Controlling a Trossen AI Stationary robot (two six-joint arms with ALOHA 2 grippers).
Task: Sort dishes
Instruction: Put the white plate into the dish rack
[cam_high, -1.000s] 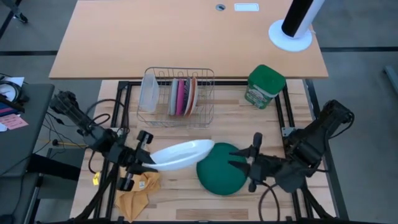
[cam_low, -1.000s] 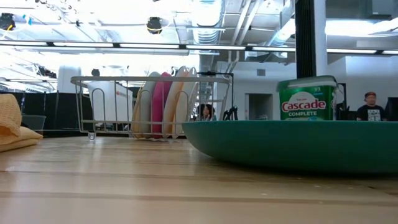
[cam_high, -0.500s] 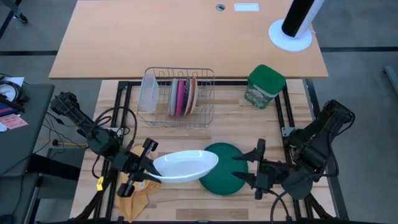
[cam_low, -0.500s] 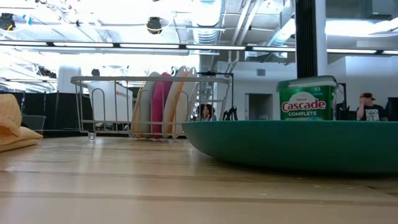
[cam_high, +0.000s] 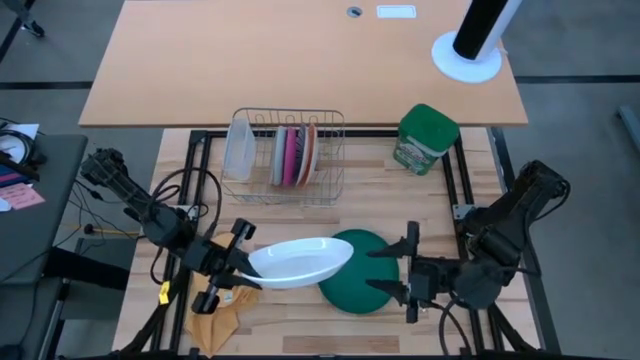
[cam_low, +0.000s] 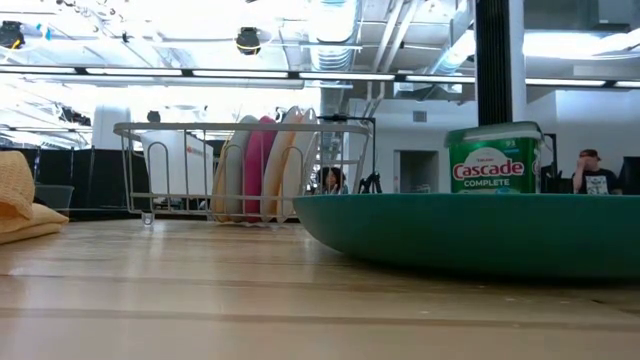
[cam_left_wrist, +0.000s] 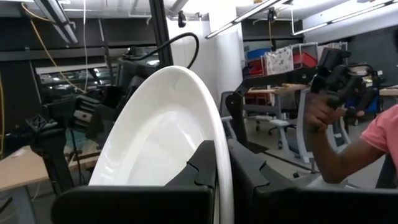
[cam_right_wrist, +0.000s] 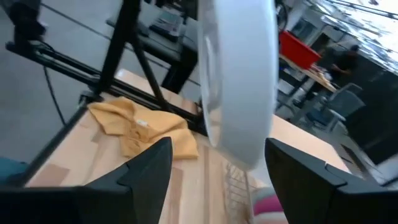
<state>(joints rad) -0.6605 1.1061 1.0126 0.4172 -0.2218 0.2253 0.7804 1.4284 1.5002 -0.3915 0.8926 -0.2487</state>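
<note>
The wooden table (cam_high: 300, 215) carries a wire dish rack (cam_high: 287, 155) toward its far side, with a green canister (cam_high: 426, 139) to the rack's right. Small dishes (cam_high: 296, 154) stand on edge inside the rack: grey, magenta-pink and a patterned one, beside a frosted container (cam_high: 239, 148).

A dark green plate (cam_high: 357, 281) lies face up on the near half of the table, right of centre. Since a second ago it has not moved.

The white plate (cam_high: 300, 262) is clear of the table, partly over the green plate's left edge. Over the last second it has shifted slightly toward the right arm.

The left gripper (cam_high: 231, 267) is clamped tight on the white plate's left rim; the left wrist view shows both fingers pinching the rim.

The right gripper (cam_high: 409, 273), just beside the green plate's right edge, now has its jaws spread part way and grips nothing; a second ago they were narrower.

Judgement: one plate is in transit and the right arm is set up to take a plate next. A yellow cloth (cam_high: 220, 306) lies at the near left
</note>
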